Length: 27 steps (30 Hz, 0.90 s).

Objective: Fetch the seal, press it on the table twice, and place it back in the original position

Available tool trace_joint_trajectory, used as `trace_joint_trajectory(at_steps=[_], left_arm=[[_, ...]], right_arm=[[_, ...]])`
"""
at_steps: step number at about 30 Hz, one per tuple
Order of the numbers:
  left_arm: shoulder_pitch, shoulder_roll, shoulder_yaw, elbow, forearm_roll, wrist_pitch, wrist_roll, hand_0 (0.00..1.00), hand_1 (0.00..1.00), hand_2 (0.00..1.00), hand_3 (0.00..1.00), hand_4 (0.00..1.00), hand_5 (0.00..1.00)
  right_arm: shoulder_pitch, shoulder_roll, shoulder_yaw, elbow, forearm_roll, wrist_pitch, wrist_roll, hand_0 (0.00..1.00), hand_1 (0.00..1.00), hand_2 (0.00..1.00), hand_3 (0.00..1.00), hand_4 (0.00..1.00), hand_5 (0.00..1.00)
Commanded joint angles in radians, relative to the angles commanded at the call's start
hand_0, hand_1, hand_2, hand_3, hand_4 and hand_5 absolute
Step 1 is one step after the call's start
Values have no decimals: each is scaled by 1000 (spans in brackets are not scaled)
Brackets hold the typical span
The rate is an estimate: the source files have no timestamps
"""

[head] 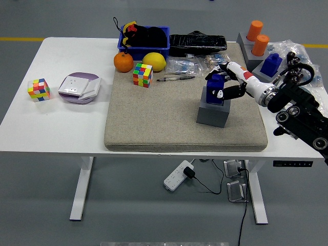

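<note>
Right hand (225,84): white body with black fingers and a red-orange band near the wrist. Behind it, a silver wrist collar joins a black arm (302,120) bearing round silver fittings.

Right hand (225,84): right of centre, fingers closed around the blue seal (214,89)
Seal: sits on the grey base block (212,115)
Base block: on the beige mat (169,113), centre-right
Left arm: out of frame
</note>
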Motion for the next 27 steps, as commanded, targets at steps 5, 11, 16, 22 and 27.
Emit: trace_joint_trajectory(at_steps=[5, 11, 16, 22, 27], left_arm=[[-1, -1, 0, -1, 0, 0, 0, 827, 795, 761, 815, 750, 310], [-2, -1, 3, 0, 1, 0, 0, 826, 795, 762, 815, 750, 310], [-2, -1, 3, 0, 1, 0, 0, 827, 797, 763, 815, 750, 310], [-2, -1, 2, -1, 2, 0, -1, 829, 796, 763, 816, 751, 312], [-1, -2, 4, 0, 1, 0, 0, 829, 798, 763, 816, 751, 312]], right_arm=[[-1, 5, -3, -12, -1, -6, 7, 589, 440, 436, 463, 614, 2], [-1, 1, -7, -15, -2, -5, 7, 589, 440, 434, 459, 614, 2], [-4, -1, -11, -14, -2, -4, 7, 587, 440, 434, 458, 610, 2], [-8, -1, -15, -16, -1, -5, 9, 587, 439, 435, 459, 607, 2], [-10, 3, -22, -18, 1, -8, 14, 586, 440, 434, 460, 605, 2]])
